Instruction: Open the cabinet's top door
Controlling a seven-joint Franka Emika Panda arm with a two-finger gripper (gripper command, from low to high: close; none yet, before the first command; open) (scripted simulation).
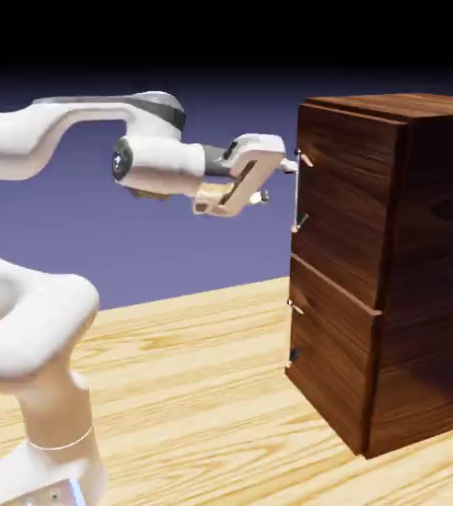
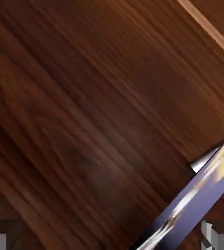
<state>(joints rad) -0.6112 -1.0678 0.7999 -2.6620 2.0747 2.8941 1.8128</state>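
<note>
Hovering level before the tall dark walnut-brown wooden cabinet point(image 1: 389, 267) on the light wooden desk point(image 1: 201, 395).
White end effector point(image 1: 278, 178), fingers spread and gripping nothing, is sitting just beside the upper dark wood door's point(image 1: 344, 193) slim silver bar handle point(image 1: 298, 193).

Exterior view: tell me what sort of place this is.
Most likely a rendered simulation test scene, not a real room: a lone walnut cabinet stands on a bare wooden table before a plain blue-violet backdrop, with only a white robot arm.
</note>
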